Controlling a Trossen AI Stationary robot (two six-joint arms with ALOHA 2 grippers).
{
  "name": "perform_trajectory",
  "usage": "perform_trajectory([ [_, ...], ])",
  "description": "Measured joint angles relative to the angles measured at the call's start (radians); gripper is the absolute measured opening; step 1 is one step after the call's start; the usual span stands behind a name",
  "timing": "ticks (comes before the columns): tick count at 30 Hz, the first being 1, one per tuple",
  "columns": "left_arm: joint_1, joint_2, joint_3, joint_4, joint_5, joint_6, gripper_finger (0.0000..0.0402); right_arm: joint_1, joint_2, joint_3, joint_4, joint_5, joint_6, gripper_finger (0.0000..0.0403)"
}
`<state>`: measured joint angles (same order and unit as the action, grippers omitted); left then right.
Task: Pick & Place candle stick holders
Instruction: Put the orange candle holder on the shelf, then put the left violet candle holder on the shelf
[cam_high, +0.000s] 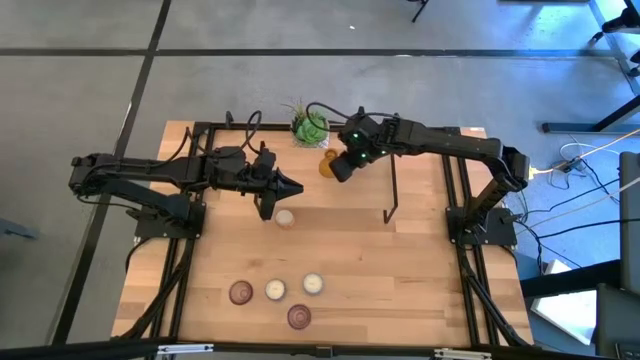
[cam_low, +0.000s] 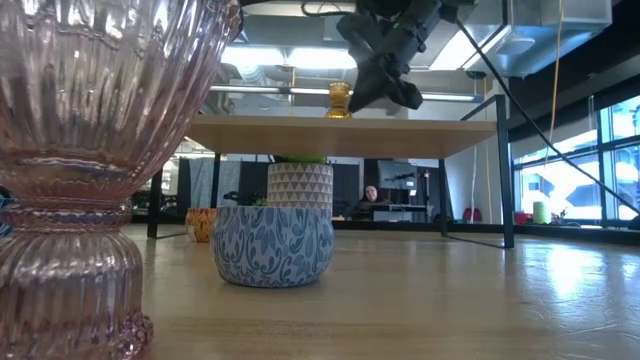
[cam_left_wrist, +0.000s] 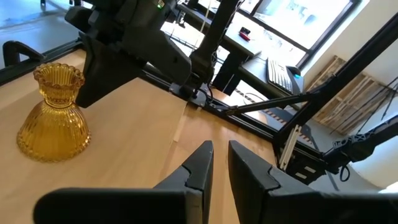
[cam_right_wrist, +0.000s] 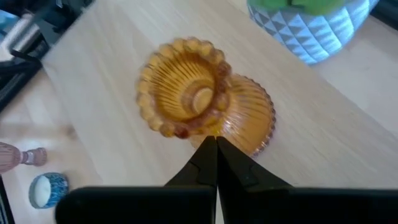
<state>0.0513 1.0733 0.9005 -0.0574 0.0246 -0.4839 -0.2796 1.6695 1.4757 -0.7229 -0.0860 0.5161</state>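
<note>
The amber glass candle stick holder (cam_high: 325, 166) stands upright on the wood near the green potted plant (cam_high: 310, 125). In the low view the amber holder (cam_low: 339, 100) stands on a raised board. My right gripper (cam_right_wrist: 216, 142) is shut and slants down, its tips at the holder's side. My left gripper (cam_high: 294, 187) hovers level nearby with a narrow gap and nothing between its fingers (cam_left_wrist: 202, 163). One cream holder (cam_high: 285, 217) rests on the table below it. Two pinkish-purple holders (cam_high: 241, 292) (cam_high: 299, 317) and two cream ones (cam_high: 275, 290) (cam_high: 312, 284) stand near the front edge. My right gripper's shut fingertips (cam_right_wrist: 208, 155) stand right at the amber holder's ribbed lower body (cam_right_wrist: 249, 121), coming from above at a slant. I cannot tell whether they touch it. The holder stands upright on its base.
A black metal frame (cam_high: 392, 190) with upright legs stands mid-table and along both sides. In the low view a pink glass holder (cam_low: 90, 170) fills the near left, and a blue-patterned round holder (cam_low: 273, 245) stands in front of the plant's pot (cam_low: 300, 185). A person sits in the room beyond.
</note>
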Motion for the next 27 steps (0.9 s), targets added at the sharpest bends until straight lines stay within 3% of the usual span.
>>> perform_trajectory([
  [7,0.0,0.0,0.0,0.0,0.002,-0.001,0.0045,0.001,0.0,0.0,0.009,-0.006,0.0,0.0],
  [13,0.0,-0.03,0.0,-0.007,0.034,-0.004,0.0045,0.041,-0.039,0.001,-0.063,-0.106,0.0,0.0],
  [19,0.0,-0.087,0.0,-0.005,0.153,-0.003,0.0045,0.131,-0.134,0.001,-0.114,-0.186,0.002,0.0],
  [24,-0.015,-0.104,0.0,-0.035,0.251,-0.077,0.0045,0.236,-0.224,0.001,-0.11,-0.189,0.068,0.0],
  [27,-0.06,-0.095,0.0,-0.11,0.259,-0.146,0.0045,0.295,-0.267,0.001,-0.111,-0.188,0.122,0.0001],
])
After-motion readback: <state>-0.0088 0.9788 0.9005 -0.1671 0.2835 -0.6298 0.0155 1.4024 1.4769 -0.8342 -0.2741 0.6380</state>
